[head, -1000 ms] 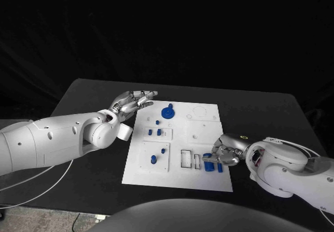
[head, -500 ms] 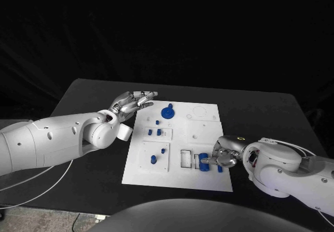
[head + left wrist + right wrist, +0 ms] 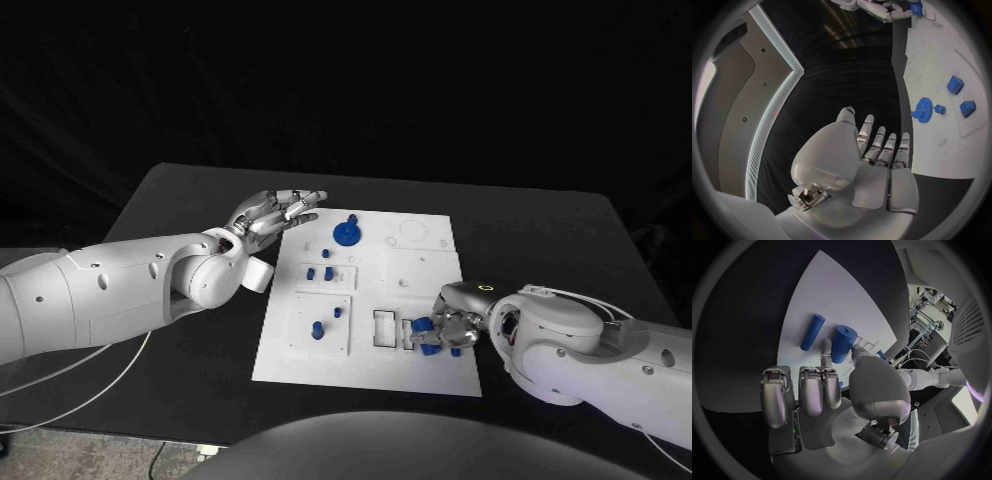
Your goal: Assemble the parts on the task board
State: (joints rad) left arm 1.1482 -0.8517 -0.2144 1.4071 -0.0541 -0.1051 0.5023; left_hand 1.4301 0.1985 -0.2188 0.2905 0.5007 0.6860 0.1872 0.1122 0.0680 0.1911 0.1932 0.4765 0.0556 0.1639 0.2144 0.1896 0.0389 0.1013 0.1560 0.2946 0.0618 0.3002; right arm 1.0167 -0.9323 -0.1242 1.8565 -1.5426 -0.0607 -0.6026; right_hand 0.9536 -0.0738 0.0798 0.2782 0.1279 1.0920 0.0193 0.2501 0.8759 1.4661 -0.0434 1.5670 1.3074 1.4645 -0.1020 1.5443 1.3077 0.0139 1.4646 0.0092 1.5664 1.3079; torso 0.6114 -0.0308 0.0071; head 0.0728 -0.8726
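Right hand [image 3: 444, 328] is working at the near right corner of the task board [image 3: 372, 368] — fingers are closing around a thick blue cylinder [image 3: 841, 343], thumb on one side, a fingertip on the other, so I'm reading it as held. In the right wrist view its long axis is running straight away from the palm; a thinner blue peg [image 3: 812, 332] is lying flat on the board just beside it, roughly parallel and untouched. The empty rectangular slots [image 3: 387, 329] are sitting just inboard of the hand, toward the board's middle, so my guess is the coming move turns on carrying the cylinder that way — right arm is clearly the nearer one. Board is looking like flat matte white plastic with shallow recesses; parts are smooth, hard, glossy blue. Further out, small blue blocks [image 3: 320, 273] are standing mid-board and a toothed blue gear [image 3: 348, 234] is sitting at the far end. Left hand [image 3: 274, 212] is hovering over the black table off the far left corner — fingers straight, slightly spread, holding nothing.
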